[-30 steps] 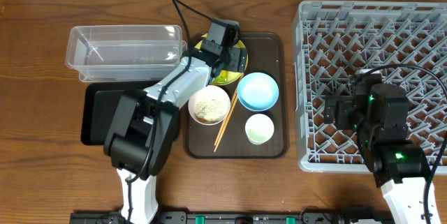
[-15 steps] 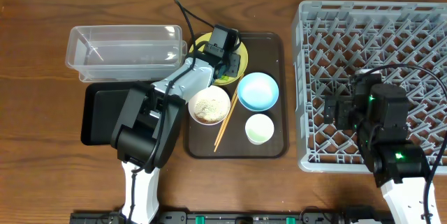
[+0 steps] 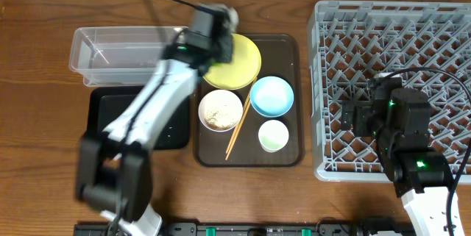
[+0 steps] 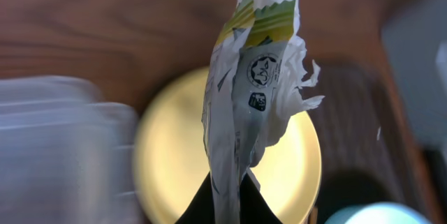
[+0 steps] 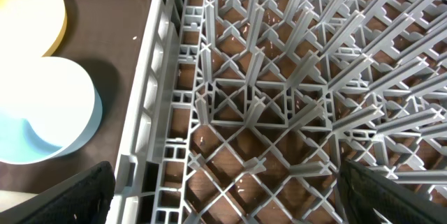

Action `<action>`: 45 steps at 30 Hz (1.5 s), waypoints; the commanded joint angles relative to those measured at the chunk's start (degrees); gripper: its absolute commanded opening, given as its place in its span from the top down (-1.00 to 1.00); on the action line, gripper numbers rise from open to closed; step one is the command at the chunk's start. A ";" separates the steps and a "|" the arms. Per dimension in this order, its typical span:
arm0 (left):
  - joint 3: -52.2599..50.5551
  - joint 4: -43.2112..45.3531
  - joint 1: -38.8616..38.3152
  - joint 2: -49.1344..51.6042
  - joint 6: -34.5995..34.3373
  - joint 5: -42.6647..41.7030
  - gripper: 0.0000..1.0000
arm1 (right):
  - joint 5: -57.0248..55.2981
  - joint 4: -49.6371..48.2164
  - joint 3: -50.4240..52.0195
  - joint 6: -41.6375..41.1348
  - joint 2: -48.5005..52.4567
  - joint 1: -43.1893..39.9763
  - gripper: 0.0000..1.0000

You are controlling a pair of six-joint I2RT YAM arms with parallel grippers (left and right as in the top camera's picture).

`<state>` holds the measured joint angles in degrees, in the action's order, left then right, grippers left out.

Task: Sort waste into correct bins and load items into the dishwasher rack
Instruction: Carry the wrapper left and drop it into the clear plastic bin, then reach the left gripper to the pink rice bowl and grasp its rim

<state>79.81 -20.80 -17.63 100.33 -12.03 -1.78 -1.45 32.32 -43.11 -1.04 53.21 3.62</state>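
My left gripper [image 3: 218,26] hangs above the yellow plate's far-left edge, shut on the crumpled yellow-green wrapper [image 3: 229,16]. In the left wrist view the wrapper [image 4: 255,77] hangs pinched between the dark fingers of the left gripper [image 4: 229,190], over the bare yellow plate [image 4: 174,154]. The white bowl [image 3: 220,109] holds rice scraps. Beside it are the blue bowl [image 3: 271,95], green cup [image 3: 273,135] and chopsticks [image 3: 237,131]. My right gripper [image 5: 234,203] stands open over the grey rack [image 5: 265,98], nothing between its fingers.
The clear tub [image 3: 125,48] sits far left, with the black tray [image 3: 103,122] in front of it, partly under my left arm. The dishes rest on a brown serving tray [image 3: 287,52]. The rack [image 3: 397,45] fills the right side.
The left gripper shut on the wrapper, lifted it off the yellow plate and swung up and left towards the clear tub. The right arm has not moved.
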 commanded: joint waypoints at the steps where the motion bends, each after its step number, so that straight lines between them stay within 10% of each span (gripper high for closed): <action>1: 0.72 -2.36 5.73 -2.40 -10.34 2.54 0.88 | 0.24 0.07 -1.18 -0.59 -0.07 0.85 -0.99; 8: 0.00 -7.26 16.59 -1.09 -33.57 2.47 0.86 | 0.24 0.07 -1.18 -0.61 -0.07 0.85 -0.99; 13: -0.11 -7.10 19.78 1.31 -35.47 2.49 0.66 | 0.26 0.09 -1.18 -0.61 -0.07 0.85 -0.98; 17: -0.11 -7.08 20.24 2.45 -35.45 2.47 0.12 | 0.26 0.09 -1.18 -0.61 -0.07 0.85 -0.99; 21: -0.07 -7.04 20.26 1.68 -32.68 2.45 -0.23 | 0.26 0.09 -1.18 -0.61 -0.07 0.85 -0.99; 31: -0.07 -9.90 17.75 -5.35 -21.92 -1.70 -0.25 | 0.26 0.09 -1.18 -0.61 -0.07 0.85 -0.99; 45: -2.45 -27.65 -5.49 -3.50 -5.60 -4.20 -0.28 | 0.46 0.22 -1.18 -0.63 -0.07 0.85 -0.98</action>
<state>79.44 -47.81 -20.25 95.02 -20.75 -5.96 -1.26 32.36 -43.13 -1.04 53.21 3.62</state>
